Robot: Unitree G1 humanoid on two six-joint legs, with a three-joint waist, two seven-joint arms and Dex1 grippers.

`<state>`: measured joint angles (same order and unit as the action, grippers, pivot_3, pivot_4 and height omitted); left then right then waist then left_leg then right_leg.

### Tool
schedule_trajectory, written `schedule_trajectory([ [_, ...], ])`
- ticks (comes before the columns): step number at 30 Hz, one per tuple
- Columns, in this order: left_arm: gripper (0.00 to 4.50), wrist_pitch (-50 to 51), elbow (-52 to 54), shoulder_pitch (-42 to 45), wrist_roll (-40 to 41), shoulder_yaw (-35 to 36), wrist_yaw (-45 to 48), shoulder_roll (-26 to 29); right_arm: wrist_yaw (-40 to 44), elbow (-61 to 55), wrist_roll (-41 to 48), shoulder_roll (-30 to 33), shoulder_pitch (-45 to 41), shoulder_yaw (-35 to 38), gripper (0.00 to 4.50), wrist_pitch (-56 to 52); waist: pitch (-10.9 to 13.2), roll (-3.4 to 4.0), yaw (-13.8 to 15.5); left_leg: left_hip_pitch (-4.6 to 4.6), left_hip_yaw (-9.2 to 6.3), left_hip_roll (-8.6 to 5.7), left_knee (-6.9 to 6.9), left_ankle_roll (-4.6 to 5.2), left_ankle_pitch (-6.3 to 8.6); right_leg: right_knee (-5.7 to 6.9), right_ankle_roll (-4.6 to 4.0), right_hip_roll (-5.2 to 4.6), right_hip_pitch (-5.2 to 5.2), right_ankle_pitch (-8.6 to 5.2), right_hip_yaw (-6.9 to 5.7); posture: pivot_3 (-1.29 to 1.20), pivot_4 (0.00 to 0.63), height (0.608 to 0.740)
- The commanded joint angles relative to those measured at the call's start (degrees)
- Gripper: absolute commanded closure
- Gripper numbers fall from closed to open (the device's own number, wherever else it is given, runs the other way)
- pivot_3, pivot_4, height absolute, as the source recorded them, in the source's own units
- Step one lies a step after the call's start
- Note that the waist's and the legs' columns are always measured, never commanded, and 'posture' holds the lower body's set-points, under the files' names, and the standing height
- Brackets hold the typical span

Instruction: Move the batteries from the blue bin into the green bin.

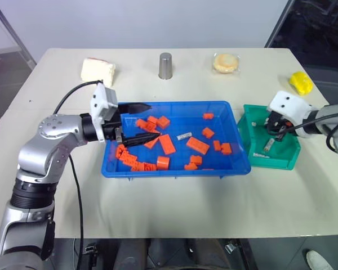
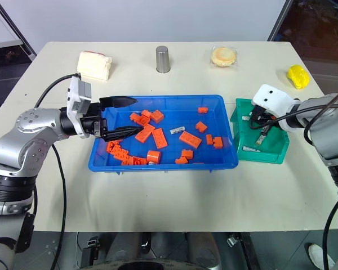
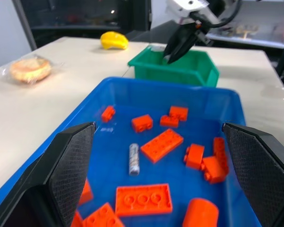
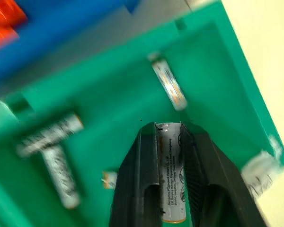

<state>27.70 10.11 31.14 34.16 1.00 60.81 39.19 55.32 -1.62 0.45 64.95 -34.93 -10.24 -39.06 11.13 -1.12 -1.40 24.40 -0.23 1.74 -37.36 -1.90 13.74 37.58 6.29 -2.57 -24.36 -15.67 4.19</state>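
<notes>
Orange blocks (image 1: 198,145) scattered across the blue bin (image 1: 174,167), crowding one battery (image 1: 184,135) that lies loose mid-tray between them. Back edge of the table (image 1: 174,208): metal cup (image 1: 165,66), wrapped bun (image 1: 225,62), pale sponge-like block (image 1: 98,71), yellow object (image 1: 300,82) at the far right. Table is beige, light wall behind, dark floor at the sides.

Green bin (image 1: 281,160) sits just beside the blue bin's right end, with several batteries (image 4: 57,142) lying on its floor.

Left gripper (image 1: 142,122) reaches level over the blue bin's left end, pointing right, fingers (image 3: 68,163) spread wide, nothing between them. Right gripper (image 4: 169,137) angles down into the green bin, arm coming in from the right; a held battery (image 4: 170,170) sits between its fingers (image 4: 142,175), which look to lie against it on both sides.
</notes>
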Motion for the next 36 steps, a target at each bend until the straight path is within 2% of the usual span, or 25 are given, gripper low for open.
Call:
schedule_trajectory([
  [1,0.0,-1.5,1.2,-0.5,-1.0,1.3,0.0,0.8,-1.2,0.4,-1.8,-0.3,-0.8,1.4,2.01,2.1,0.0,0.0,0.1,0.0,-0.01,0.0,0.0,0.0,0.0,0.0,0.0,0.0,0.0,0.0,0.0,0.0,0.15,0.74],
  [5,0.0,-0.6,2.8,-1.0,-0.2,1.8,-0.3,0.9,-1.4,0.8,-2.9,-1.1,-2.4,1.3,0.04,2.3,0.0,0.0,0.2,0.0,-0.02,0.01,0.01,0.0,0.0,0.01,0.0,0.01,0.0,0.0,-0.01,0.0,0.15,0.74],
  [7,0.0,-0.5,3.0,-1.3,-0.1,2.3,-0.6,1.1,-1.8,1.5,-3.3,-2.5,-5.4,1.4,0.04,2.6,0.0,0.0,0.2,0.01,-0.02,0.0,0.01,0.0,0.0,0.01,0.0,0.0,0.0,0.0,-0.01,0.0,0.15,0.74],
  [11,0.0,0.0,3.1,-2.9,0.0,4.5,-1.2,3.1,-2.0,1.9,4.7,-13.4,-15.6,5.0,0.04,-5.1,0.0,0.0,-1.2,-0.03,-0.01,0.02,-0.02,-0.01,-0.01,0.06,0.0,0.01,0.0,0.0,0.02,0.0,0.15,0.74],
  [17,0.0,5.5,7.5,-6.6,4.7,9.0,-2.4,6.0,1.9,1.0,11.1,-22.1,-17.8,2.6,0.04,-8.9,0.0,-0.01,-0.8,0.0,-0.17,0.01,0.04,-0.02,-0.01,0.21,-0.02,-0.02,-0.02,-0.01,-0.09,0.0,0.15,0.74],
  [21,0.0,7.8,11.6,-10.7,6.6,11.8,-3.8,7.6,4.7,3.2,10.6,-24.4,-17.3,-1.9,0.04,-5.9,0.0,-0.03,-0.7,0.04,-0.13,-0.08,-0.03,-0.02,-0.01,0.21,-0.01,-0.13,-0.01,-0.01,-0.07,0.0,0.15,0.74],
  [27,0.0,9.6,16.8,-15.2,8.4,14.8,-8.1,7.2,6.7,10.8,8.3,-29.4,-18.7,-7.4,0.04,0.0,0.0,-0.03,-1.1,-0.01,-0.14,-0.04,-0.07,-0.02,-0.01,0.26,-0.01,-0.06,0.01,-0.01,-0.07,0.0,0.15,0.74],
  [36,0.0,9.9,21.1,-19.8,10.2,16.5,-12.7,6.7,8.2,24.1,3.6,-36.3,-21.4,-12.2,0.04,8.8,0.0,-0.03,-1.2,-0.02,-0.12,-0.03,-0.05,-0.03,-0.01,0.37,-0.02,-0.07,-0.07,-0.01,-0.07,0.0,0.15,0.74],
])
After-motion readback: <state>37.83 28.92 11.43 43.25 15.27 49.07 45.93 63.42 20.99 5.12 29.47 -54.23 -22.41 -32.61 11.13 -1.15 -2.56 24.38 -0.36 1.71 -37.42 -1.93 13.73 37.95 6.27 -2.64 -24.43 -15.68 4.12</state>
